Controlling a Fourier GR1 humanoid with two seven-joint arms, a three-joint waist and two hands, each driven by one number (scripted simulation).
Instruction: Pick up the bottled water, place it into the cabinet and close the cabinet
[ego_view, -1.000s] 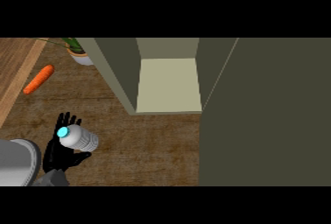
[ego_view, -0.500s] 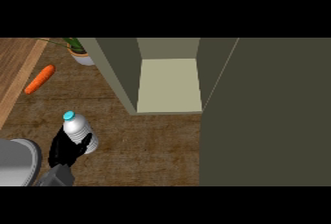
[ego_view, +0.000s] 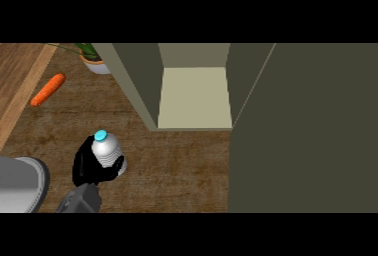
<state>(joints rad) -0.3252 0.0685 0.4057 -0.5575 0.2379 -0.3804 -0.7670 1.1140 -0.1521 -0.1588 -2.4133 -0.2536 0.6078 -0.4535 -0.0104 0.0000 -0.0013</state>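
Note:
The bottled water (ego_view: 108, 151), a clear ribbed bottle with a cyan cap, is held at the lower left above the wooden counter (ego_view: 177, 170). My left hand (ego_view: 87, 167) is curled round its lower body from the left, and the cap shows above the fingers. The olive cabinet (ego_view: 136, 85) stands up and to the right of the bottle, with its pale inner shelf (ego_view: 193, 95) showing. Its door (ego_view: 310, 125) is swung open and fills the view's right side. My right hand does not show.
An orange carrot (ego_view: 47, 90) lies at the upper left beside a lighter wooden strip (ego_view: 18, 80). A potted plant (ego_view: 92, 59) stands left of the cabinet's top corner. A grey round object (ego_view: 18, 184) sits at the lower left edge, beside my forearm (ego_view: 80, 200).
My left hand's fingers, spread behind the bottle a second ago, have curled round it. The bottle has shifted a little to the right, toward the cabinet.

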